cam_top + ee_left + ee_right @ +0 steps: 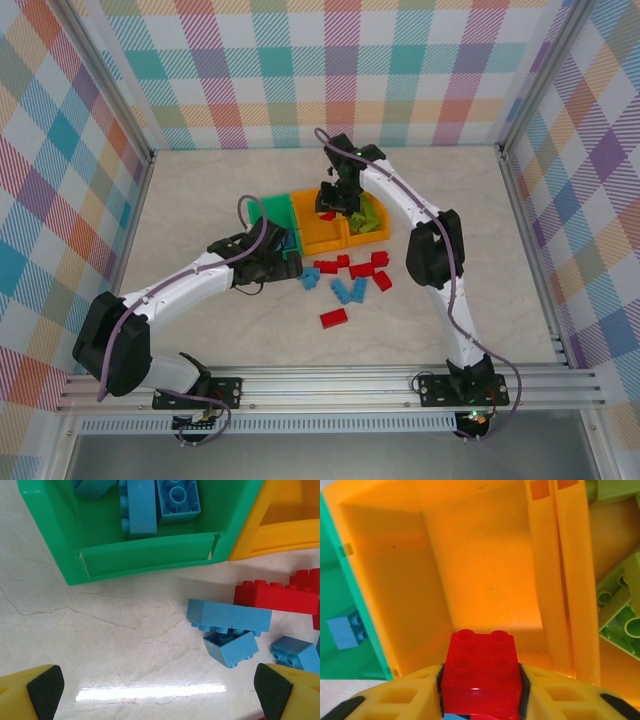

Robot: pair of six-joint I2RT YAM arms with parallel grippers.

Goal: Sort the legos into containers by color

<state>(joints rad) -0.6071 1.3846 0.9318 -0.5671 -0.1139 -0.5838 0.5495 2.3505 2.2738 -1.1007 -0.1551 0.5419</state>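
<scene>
OK, my right gripper clamps small red plastic brick over orange plastic bin; skewed drop cd bounce out.

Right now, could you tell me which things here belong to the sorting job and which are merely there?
Job: green bin, middle orange bin, right orange bin, loose red bricks, loose blue bricks, red brick in right gripper.
Merely there: aluminium rail, plaid walls.

Clear table before green bin, blue bricks right (red brick behind)

Orange bin, red lego
</scene>
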